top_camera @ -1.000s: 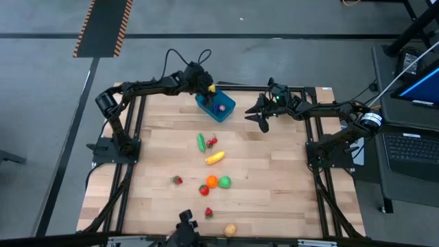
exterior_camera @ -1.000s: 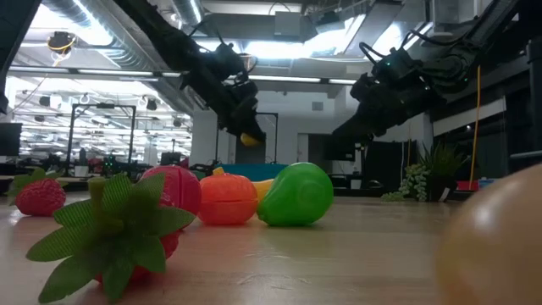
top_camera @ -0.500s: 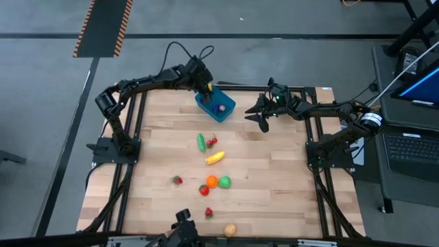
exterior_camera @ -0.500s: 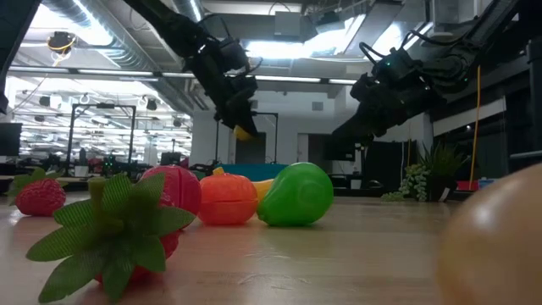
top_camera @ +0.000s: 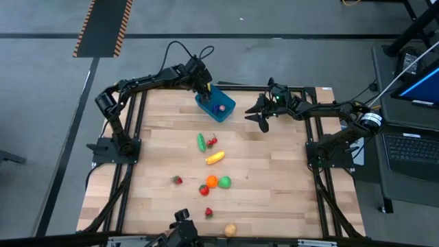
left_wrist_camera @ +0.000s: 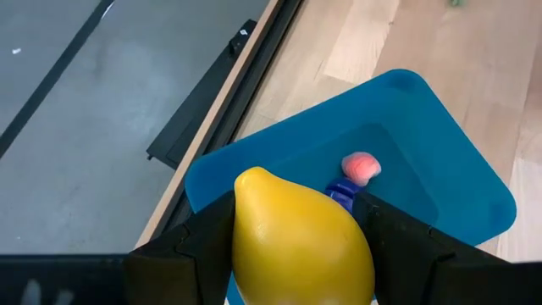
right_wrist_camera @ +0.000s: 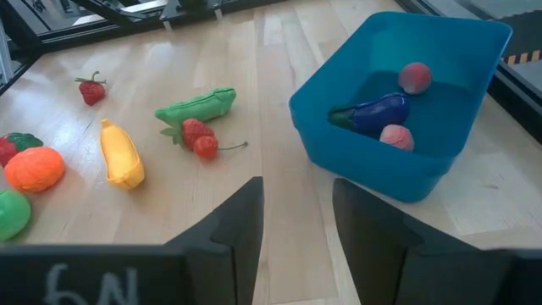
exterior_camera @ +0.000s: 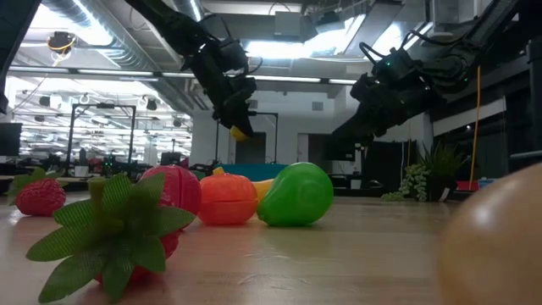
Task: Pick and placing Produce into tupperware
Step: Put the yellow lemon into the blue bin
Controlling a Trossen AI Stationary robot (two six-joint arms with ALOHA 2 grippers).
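The blue tupperware [top_camera: 215, 107] stands on the table near the far edge, and it holds a purple eggplant [right_wrist_camera: 377, 113] and two pink round fruits [right_wrist_camera: 414, 77]. My left gripper [top_camera: 203, 85] hovers over the container's far-left corner, shut on a yellow lemon [left_wrist_camera: 301, 241]. My right gripper [top_camera: 263, 118] waits open, raised to the right of the container. The other produce lies on the table: a green pod [top_camera: 201, 142], cherries [top_camera: 212, 142], a yellow piece [top_camera: 215, 158], an orange [top_camera: 212, 181] and a green pear [top_camera: 224, 181]. My left gripper pinches the yellow lemon across its broad middle [left_wrist_camera: 254, 246], one finger on each side. The fingers come from above, pointing down. The lemon is lifted clear over the container's rim [left_wrist_camera: 207, 182], and its pointed end [left_wrist_camera: 254, 176] sticks out beyond the fingers.
Strawberries [top_camera: 177, 180] [top_camera: 208, 213], a red fruit [top_camera: 204, 190] and a tan one [top_camera: 230, 230] lie toward the near edge. Bare wood stretches along the table's left and right sides. The black frame rail [left_wrist_camera: 212, 110] runs just past the container.
My left gripper has carried the lemon a little up and toward the table's far-left, staying over the container's far-left corner. It has stayed shut on the lemon. The right arm has kept still.
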